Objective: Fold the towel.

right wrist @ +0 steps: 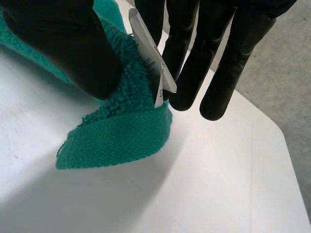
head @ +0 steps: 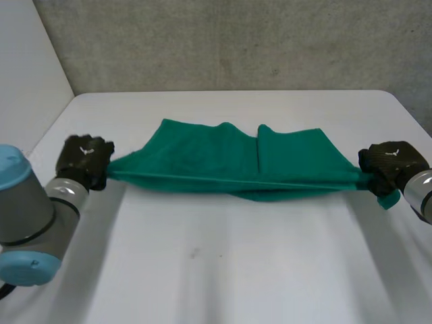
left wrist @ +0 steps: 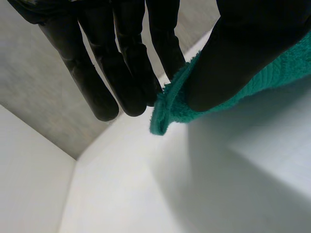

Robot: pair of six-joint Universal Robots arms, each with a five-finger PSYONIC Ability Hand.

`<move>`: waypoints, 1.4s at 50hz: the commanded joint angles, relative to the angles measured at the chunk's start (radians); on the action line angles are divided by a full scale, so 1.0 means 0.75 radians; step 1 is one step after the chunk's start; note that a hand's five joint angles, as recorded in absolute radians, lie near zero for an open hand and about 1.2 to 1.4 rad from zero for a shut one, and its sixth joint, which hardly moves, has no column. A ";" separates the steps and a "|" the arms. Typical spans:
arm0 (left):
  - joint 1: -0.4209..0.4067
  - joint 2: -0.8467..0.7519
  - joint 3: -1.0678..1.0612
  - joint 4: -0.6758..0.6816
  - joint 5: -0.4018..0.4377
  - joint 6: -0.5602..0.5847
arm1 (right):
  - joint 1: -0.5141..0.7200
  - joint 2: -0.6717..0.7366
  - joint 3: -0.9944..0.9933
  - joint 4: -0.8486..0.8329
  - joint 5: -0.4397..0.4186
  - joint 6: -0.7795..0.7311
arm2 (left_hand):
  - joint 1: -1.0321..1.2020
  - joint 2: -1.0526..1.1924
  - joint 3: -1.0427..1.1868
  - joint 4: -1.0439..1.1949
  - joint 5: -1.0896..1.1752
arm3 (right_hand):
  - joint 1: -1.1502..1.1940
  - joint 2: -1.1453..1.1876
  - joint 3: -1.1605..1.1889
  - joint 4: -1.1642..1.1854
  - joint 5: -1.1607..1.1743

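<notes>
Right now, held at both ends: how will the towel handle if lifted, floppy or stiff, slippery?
Probably floppy: the towel drapes and wrinkles between the left hand and right hand. Likely light: thumb-and-finger pinches hold its edge taut. Its looped pile should grip, not slip.

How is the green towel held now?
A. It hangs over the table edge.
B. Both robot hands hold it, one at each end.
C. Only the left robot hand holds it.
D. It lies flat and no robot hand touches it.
B: the left robot hand and the right robot hand each pinch one end of the towel.
</notes>
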 commanded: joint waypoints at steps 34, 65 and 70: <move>-0.020 -0.143 0.178 -0.280 -0.008 0.277 | 0.119 0.125 -0.179 0.473 0.245 -0.434 | 0.352 0.270 0.280 0.274 0.338 | 0.571 0.308 0.298 0.275 0.333; -0.108 -0.796 0.999 -0.061 -0.028 0.381 | 0.251 0.691 -0.932 0.354 0.501 -0.252 | 0.352 0.270 0.280 0.274 0.338 | 0.571 0.308 0.298 0.275 0.333; -0.161 -0.786 0.913 0.110 -0.020 0.387 | 0.256 0.683 -0.947 0.270 0.511 -0.174 | -0.351 -0.433 -0.423 -0.429 -0.365 | -0.510 -0.773 -0.782 -0.805 -0.747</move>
